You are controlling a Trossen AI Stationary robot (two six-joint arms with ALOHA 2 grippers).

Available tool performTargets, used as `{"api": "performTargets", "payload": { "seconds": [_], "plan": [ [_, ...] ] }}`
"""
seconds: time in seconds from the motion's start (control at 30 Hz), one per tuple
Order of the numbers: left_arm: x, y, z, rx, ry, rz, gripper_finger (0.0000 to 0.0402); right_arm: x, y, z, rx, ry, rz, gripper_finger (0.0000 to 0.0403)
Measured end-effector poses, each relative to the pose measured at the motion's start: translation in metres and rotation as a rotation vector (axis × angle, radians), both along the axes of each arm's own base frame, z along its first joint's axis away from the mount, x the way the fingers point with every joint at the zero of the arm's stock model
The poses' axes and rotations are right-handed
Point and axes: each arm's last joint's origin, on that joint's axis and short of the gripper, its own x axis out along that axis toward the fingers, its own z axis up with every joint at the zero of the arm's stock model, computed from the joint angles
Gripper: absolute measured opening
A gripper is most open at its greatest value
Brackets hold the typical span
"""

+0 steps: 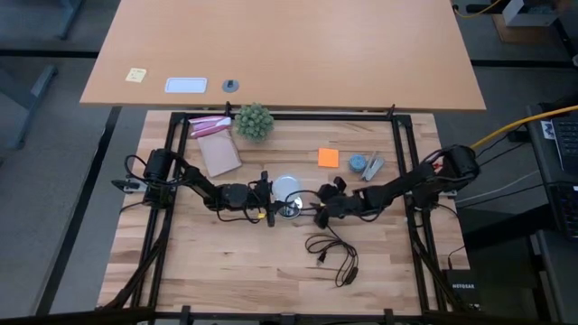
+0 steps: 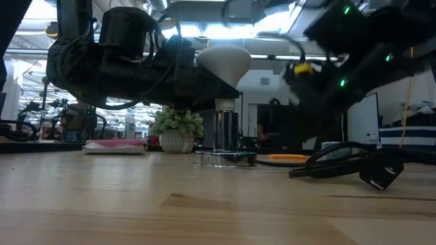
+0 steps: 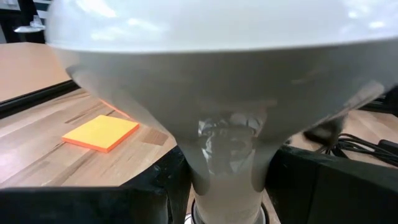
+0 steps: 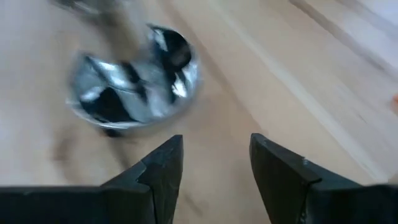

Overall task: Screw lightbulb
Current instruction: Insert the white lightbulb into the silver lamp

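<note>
1. The left claw (image 1: 271, 200) is gripping the lightbulb (image 2: 225, 61) by its neck and holding it upright near the middle of the table (image 1: 235, 271), globe up and metal screw end pointing down.
2. In the low view, the screw end is at the top of the upright chrome socket, which is standing on its round base; whether any thread is engaging cannot be told.
3. The right claw (image 4: 214, 168) is hovering just beside the socket with its fingers apart, grasping nothing.
4. Judging from this, pick-up and alignment are looking done, while the turning itself is probably just beginning or still ahead.
5. The socket's black cord (image 1: 336, 255) is trailing loose on the near side.
</note>
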Motion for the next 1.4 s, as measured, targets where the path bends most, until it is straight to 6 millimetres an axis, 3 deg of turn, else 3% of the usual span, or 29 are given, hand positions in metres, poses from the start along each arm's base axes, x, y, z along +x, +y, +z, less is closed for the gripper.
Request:
{"api": "performTargets", "payload": {
  "seconds": [0.2, 0.4, 0.73, 1.4],
  "plan": [
    [0.0, 0.0, 0.0, 0.0, 0.0, 0.0, 0.0153, -0.003, 0.018, 0.014, 0.103, -0.044, 0.139, 0.0188],
    [0.0, 0.0, 0.0, 0.0, 0.0, 0.0, 0.0153, -0.003, 0.026, -0.002, 0.171, 0.018, 0.182, 0.0188],
    [0.0, 0.0, 0.0, 0.0, 0.0, 0.0, 0.0153, -0.001, 0.023, -0.02, 0.109, 0.061, 0.125, 0.0188],
    [0.0, 0.001, 0.0, 0.0, 0.0, 0.007, 0.0153, 0.005, -0.027, -0.024, -0.016, 0.085, -0.104, 0.0188]
  ]
}}
